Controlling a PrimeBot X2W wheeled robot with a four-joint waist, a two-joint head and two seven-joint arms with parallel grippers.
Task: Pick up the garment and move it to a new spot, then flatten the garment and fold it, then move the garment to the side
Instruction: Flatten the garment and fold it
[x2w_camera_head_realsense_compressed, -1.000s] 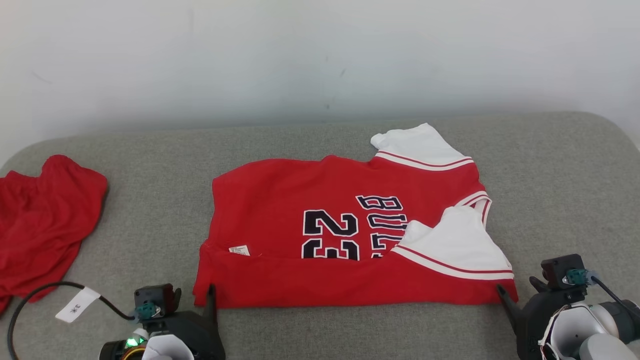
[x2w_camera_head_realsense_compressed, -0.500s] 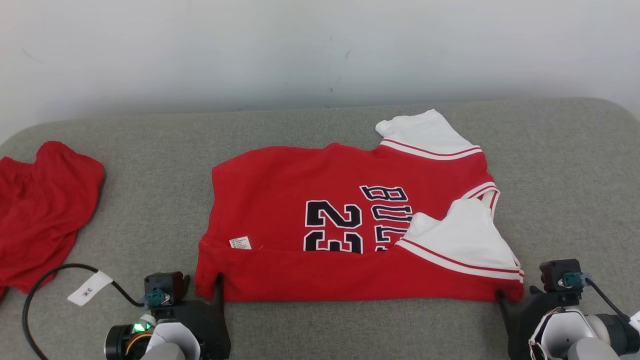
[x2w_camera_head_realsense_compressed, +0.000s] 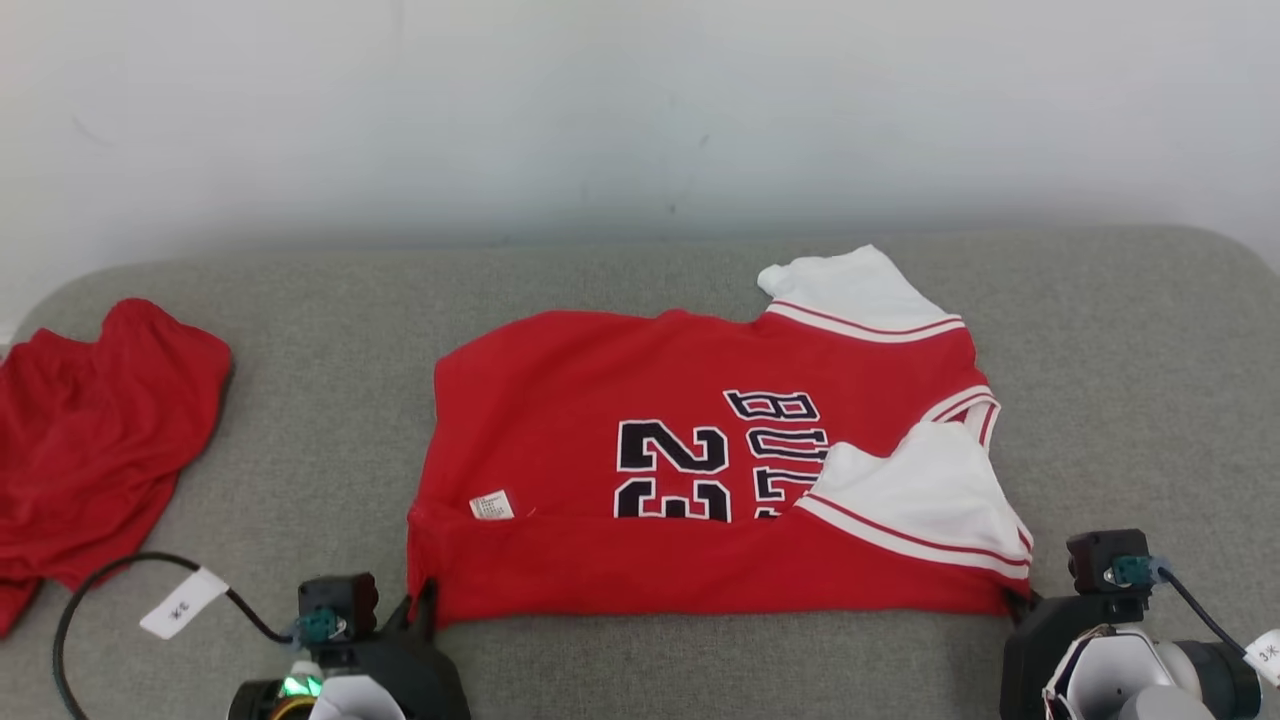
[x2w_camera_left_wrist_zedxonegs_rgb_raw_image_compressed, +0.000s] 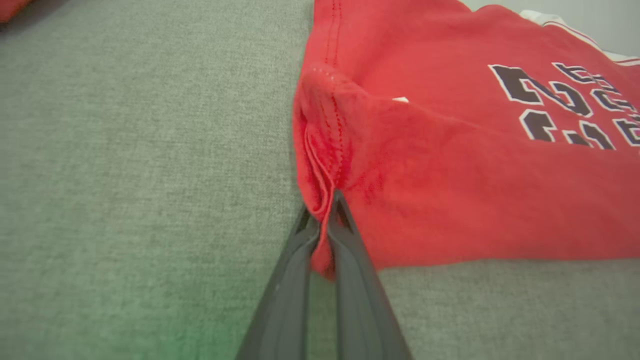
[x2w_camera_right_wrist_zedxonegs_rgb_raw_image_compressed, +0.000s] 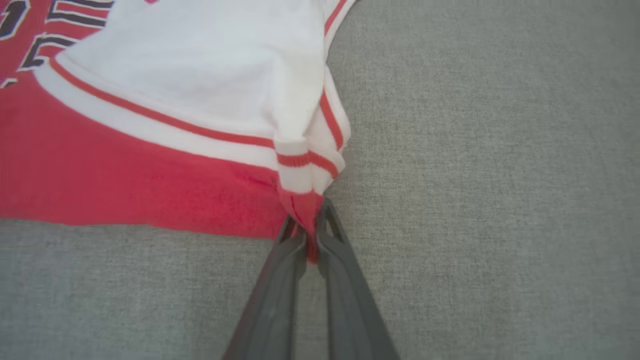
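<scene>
The left tool (x2w_camera_head_realsense_compressed: 424, 603), at 7 o'clock in the head view, is closed on the jersey (x2w_camera_head_realsense_compressed: 640, 400) at its near left corner. In the left wrist view its two dark fingers (x2w_camera_left_wrist_zedxonegs_rgb_raw_image_compressed: 350, 260) pinch a bunched fold of stitched red hem between their tips, the jaws almost together with only cloth in the gap. The right tool (x2w_camera_head_realsense_compressed: 1012, 600), at 5 o'clock, grips the near right corner the same way. In the right wrist view a small red tip of cloth is clamped between its fingertips, just below the white band with red stripes.

The jersey lies at the middle of the surface (x2w_camera_head_realsense_compressed: 300, 330), hem end toward 9 o'clock and shoulder end toward 3 o'clock. Its near edge is folded up over the lower part of the black 23 and the lettering beside it. A white sleeve (x2w_camera_head_realsense_compressed: 845, 290) sticks out at 1 o'clock, and a second sleeve (x2w_camera_head_realsense_compressed: 920, 490) lies folded onto the red body at 4 o'clock. A small white label (x2w_camera_head_realsense_compressed: 491, 506) shows at the fold line toward 7 o'clock.

The surface is grey woven cloth with rounded far corners. At 9 o'clock a crumpled red cloth (x2w_camera_head_realsense_compressed: 90, 440) lies well apart from the jersey. A black cable (x2w_camera_head_realsense_compressed: 75, 600) with a white tag (x2w_camera_head_realsense_compressed: 182, 603) curls on the surface at 8 o'clock, beside the left tool. A pale wall (x2w_camera_head_realsense_compressed: 640, 110) stands behind the surface at 12 o'clock
</scene>
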